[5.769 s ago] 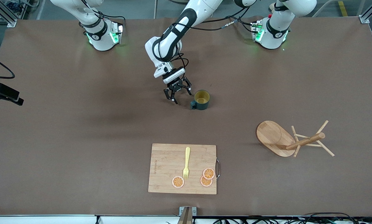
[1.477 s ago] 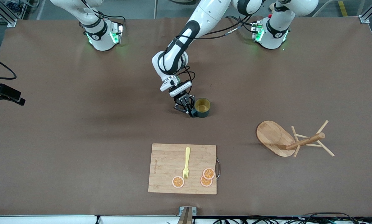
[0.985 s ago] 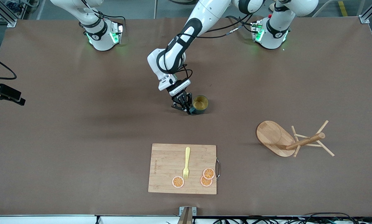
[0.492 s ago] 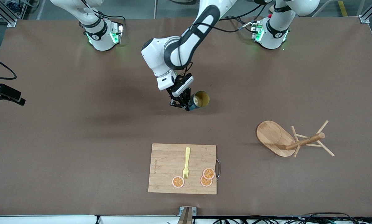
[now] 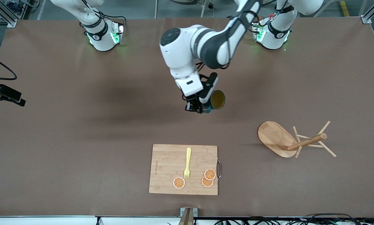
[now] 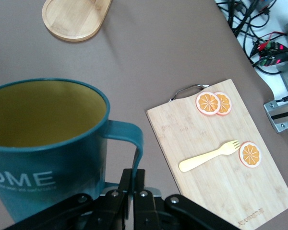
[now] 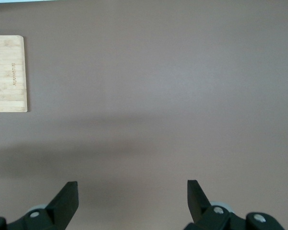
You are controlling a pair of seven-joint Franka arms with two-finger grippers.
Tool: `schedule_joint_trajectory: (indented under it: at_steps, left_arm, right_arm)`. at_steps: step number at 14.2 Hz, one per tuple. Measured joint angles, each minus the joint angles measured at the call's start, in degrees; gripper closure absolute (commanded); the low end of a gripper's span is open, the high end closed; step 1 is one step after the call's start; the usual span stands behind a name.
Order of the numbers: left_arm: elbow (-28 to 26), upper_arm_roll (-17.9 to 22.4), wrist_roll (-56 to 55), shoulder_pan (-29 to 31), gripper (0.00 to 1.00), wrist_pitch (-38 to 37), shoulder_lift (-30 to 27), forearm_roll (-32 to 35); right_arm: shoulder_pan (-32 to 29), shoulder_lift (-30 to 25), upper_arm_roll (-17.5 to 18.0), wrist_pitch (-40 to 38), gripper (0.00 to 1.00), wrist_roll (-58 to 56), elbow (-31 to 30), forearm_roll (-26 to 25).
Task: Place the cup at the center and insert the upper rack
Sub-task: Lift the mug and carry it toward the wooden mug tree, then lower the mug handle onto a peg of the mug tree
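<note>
The dark teal cup with a mustard-yellow inside hangs in the air over the middle of the table. My left gripper is shut on its handle. In the left wrist view the fingers pinch the thin handle beside the cup's wall. The wooden mug tree stands upright toward the left arm's end of the table, with its oval base lying flat. The base also shows in the left wrist view. My right gripper is open and empty over bare table; the front view shows it at the far left edge.
A bamboo cutting board lies near the table's front edge, nearer to the camera than the cup. It carries a yellow fork and three orange slices. The board also shows in the left wrist view and the right wrist view.
My left gripper closed on the cup's handle and lifted the cup off the table. It has carried the cup up and a little toward the left arm's end.
</note>
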Motion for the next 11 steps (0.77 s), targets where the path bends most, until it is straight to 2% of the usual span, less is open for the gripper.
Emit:
schedule_joint_trajectory:
  at_steps: [4,7,11]
  left_arm:
    - [-3.0,0.0,10.9,7.6,1.0,-0.1,-7.3,-11.7]
    - [-7.7,0.0,21.1,13.4,1.0,0.1,-13.1,-19.3]
    - [-14.9,0.0,33.8,20.9,1.0,5.1,-18.4,-33.0]
  right_arm:
    - [0.0,0.0,-0.2,2.0,0.0,-0.2,-0.3,-0.2]
    - [0.0,-0.1,-0.1,2.4,0.0,-0.4,-0.3,-1.5]
    - [0.1,-0.2,-0.1,2.4,0.0,-0.4,-0.4,-1.7]
